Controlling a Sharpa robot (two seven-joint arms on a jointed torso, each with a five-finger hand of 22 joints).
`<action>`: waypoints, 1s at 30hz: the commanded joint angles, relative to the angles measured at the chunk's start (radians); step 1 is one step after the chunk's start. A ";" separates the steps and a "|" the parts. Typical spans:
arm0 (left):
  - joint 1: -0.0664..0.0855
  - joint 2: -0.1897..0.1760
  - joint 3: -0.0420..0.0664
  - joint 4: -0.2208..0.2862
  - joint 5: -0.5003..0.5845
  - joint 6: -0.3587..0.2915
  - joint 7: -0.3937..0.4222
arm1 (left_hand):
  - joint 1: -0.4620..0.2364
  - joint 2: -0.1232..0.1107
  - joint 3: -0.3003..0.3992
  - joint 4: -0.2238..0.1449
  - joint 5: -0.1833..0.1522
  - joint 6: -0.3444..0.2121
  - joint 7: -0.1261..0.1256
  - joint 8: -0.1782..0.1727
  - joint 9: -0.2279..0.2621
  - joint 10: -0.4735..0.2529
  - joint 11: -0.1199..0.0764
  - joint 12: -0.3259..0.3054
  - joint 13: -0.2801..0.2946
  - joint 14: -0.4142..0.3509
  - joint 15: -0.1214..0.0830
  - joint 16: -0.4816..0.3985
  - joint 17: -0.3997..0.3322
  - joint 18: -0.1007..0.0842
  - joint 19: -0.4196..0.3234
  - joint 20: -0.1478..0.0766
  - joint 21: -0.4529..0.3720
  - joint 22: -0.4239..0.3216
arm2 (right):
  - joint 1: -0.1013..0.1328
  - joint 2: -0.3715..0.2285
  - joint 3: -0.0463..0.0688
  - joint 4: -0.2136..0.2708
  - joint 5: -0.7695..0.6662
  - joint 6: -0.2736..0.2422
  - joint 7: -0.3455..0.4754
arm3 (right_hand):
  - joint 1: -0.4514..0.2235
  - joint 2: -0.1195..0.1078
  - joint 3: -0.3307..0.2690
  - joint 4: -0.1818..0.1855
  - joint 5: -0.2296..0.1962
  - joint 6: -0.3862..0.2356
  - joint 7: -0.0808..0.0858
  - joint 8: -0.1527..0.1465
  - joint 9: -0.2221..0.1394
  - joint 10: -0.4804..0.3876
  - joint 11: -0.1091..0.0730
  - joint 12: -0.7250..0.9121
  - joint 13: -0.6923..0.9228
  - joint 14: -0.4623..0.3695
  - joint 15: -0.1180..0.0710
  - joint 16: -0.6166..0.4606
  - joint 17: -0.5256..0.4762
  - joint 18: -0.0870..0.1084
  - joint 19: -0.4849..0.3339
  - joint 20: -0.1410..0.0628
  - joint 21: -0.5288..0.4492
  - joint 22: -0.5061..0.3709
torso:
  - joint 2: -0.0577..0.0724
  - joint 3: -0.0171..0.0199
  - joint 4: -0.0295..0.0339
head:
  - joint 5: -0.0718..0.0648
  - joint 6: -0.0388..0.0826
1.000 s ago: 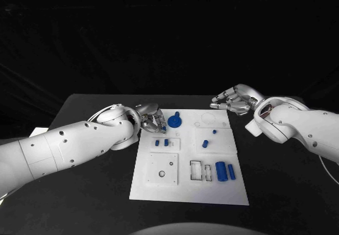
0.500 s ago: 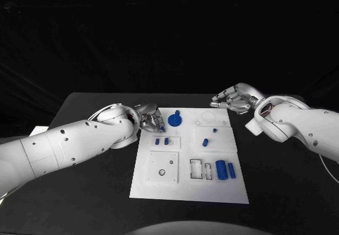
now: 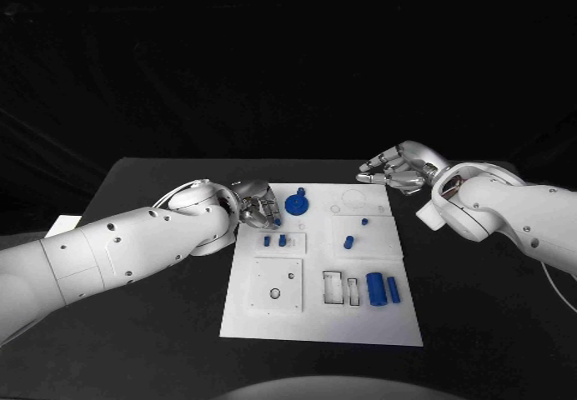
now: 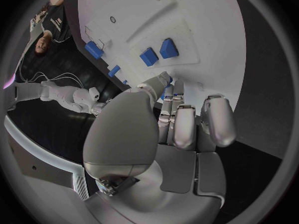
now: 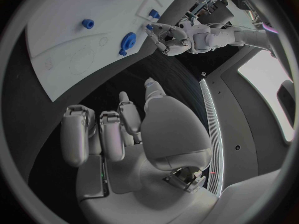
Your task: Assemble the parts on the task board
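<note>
The white task board (image 3: 323,321) lies in the middle of the black table. My left hand (image 3: 253,202) hovers at the board's far left corner and pinches a small blue part (image 3: 275,220) between thumb and fingertip; the left wrist view shows that part (image 4: 162,91) at the fingertips (image 4: 166,78). Beside it on the board stands a blue round gear-like part (image 3: 298,202). Two small blue blocks (image 3: 274,242) sit in a recess just nearer me. My right hand (image 3: 397,169) hangs over the far right corner, fingers loosely bent, holding nothing.
A small peg (image 3: 364,222) and a short blue piece (image 3: 348,244) stand mid-board. A thick blue cylinder (image 3: 376,290) and a thinner one (image 3: 393,290) lie at the right side. Empty slots (image 3: 343,288) and a square plate (image 3: 277,286) sit near the front.
My left hand has edged slightly toward the board's left edge, still pinching the small blue part. The right hand has not moved.
</note>
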 commanded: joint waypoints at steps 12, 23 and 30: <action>-0.003 0.011 0.000 -0.006 -0.009 0.024 -0.012 | -0.019 -0.002 0.002 0.000 -0.005 0.008 0.002 -0.011 -0.003 0.010 0.001 -0.011 -0.001 0.031 0.005 -0.007 -0.007 -0.019 0.029 -0.002 0.003 0.000 | -0.001 0.001 0.000 0.001 -0.004 0.012 0.009 | -0.003 0.007 -0.006 -0.002 -0.003 0.006 0.002 0.003 0.002 -0.003 0.001 0.000 0.015 0.084 -0.007 -0.005 0.182 0.011 -0.007 -0.002 -0.004 -0.001 | 0.000 0.0011 -0.0006 | -0.003 -0.004; -0.003 0.013 0.000 -0.017 -0.014 0.041 -0.030 | -0.018 -0.003 0.003 -0.001 -0.004 0.008 0.002 -0.012 -0.004 0.010 0.001 -0.013 -0.001 0.030 0.005 -0.008 -0.009 -0.019 0.028 -0.002 0.002 -0.001 | -0.001 -0.001 0.000 0.004 -0.004 0.011 0.008 | -0.003 0.007 -0.006 -0.002 -0.003 0.006 0.002 0.003 0.002 -0.003 0.001 0.000 0.015 0.084 -0.007 -0.005 0.182 0.011 -0.007 -0.002 -0.004 -0.001 | 0.000 0.0007 0.0006 | -0.003 -0.008; -0.003 0.015 0.000 -0.020 -0.015 0.034 -0.028 | -0.017 -0.001 0.005 -0.002 -0.004 0.009 0.002 -0.013 -0.004 0.011 0.001 -0.014 -0.001 0.030 0.005 -0.008 -0.009 -0.019 0.029 -0.001 0.003 0.001 | -0.001 -0.001 0.000 0.004 -0.004 0.012 0.008 | -0.003 0.007 -0.006 -0.002 -0.003 0.006 0.002 0.003 0.002 -0.003 0.001 0.000 0.015 0.084 -0.007 -0.005 0.182 0.011 -0.007 -0.002 -0.004 -0.001 | 0.000 0.0007 -0.0002 | -0.002 -0.006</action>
